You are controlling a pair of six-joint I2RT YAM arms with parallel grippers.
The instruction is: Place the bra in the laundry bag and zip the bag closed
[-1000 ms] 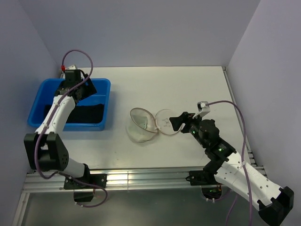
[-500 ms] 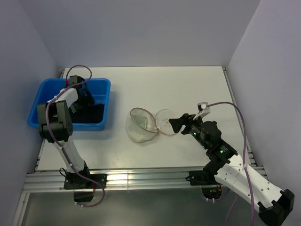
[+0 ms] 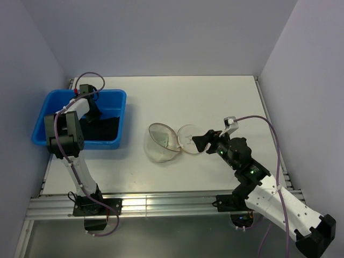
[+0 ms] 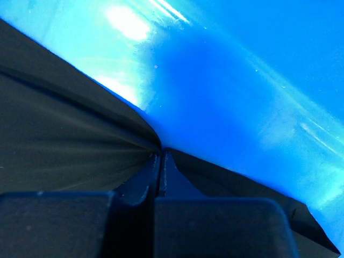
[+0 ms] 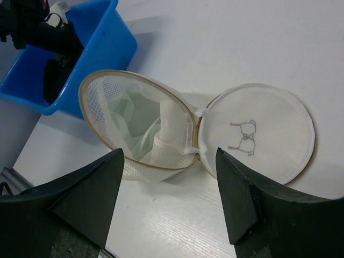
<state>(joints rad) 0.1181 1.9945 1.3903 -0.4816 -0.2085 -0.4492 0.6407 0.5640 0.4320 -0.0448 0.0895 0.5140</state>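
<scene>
The laundry bag (image 5: 107,110) lies on its side in the middle of the table, its mouth open and its round lid (image 5: 258,131) folded flat to the right. The bra (image 5: 137,121), black, sits inside the blue tub. From above, the bag (image 3: 159,145) lies just left of my right gripper (image 3: 202,141). That gripper (image 5: 169,161) is open and hovers near the bag's hinge, touching nothing. My left gripper (image 4: 160,153) is down in the blue tub (image 4: 242,80), shut, with the black bra (image 4: 64,140) pinched at its tips.
The blue tub (image 3: 119,97) stands at the table's left side with the black bra (image 3: 105,129) on its floor; the left arm folds down into it. Grey walls close in the table at left, back and right.
The left arm has folded down into the tub and its gripper has gone from open to shut on the black bra. The right arm has barely moved.
</scene>
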